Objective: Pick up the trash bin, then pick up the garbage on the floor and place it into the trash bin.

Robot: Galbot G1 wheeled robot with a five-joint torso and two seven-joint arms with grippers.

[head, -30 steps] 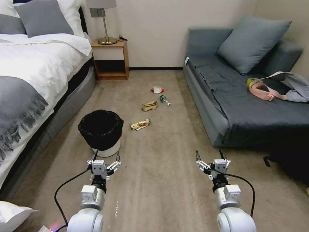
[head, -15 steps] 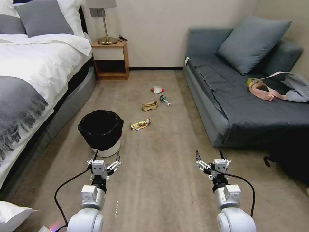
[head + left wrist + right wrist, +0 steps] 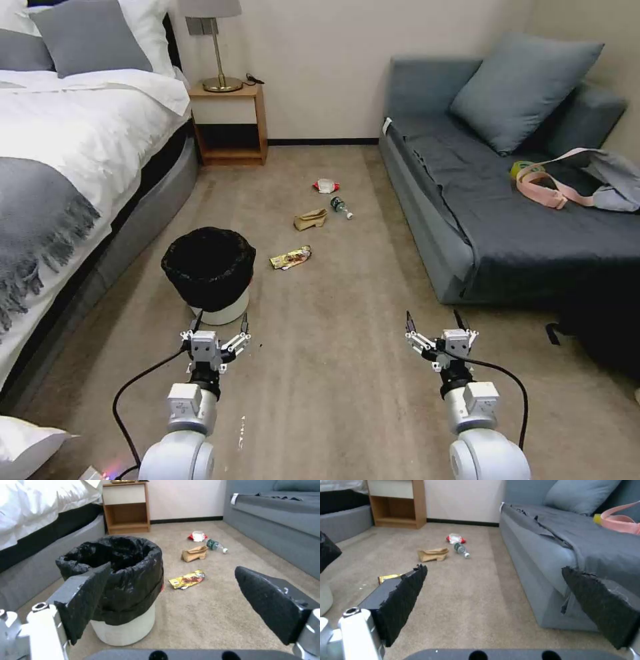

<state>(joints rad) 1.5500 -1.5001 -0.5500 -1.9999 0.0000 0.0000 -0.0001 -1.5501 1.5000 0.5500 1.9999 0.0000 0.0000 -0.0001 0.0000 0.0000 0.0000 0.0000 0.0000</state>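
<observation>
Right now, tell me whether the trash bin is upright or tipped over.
Upright. The trash bin stands on its white base on the carpet, its bag-lined mouth facing up, in front of the open left tool.

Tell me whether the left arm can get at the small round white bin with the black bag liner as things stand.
Probably yes. The left gripper hangs open just short of the small round white bin with the crinkled black bag liner, with bare carpet between them. The grey-skirted bed stands clear of that line.
</observation>
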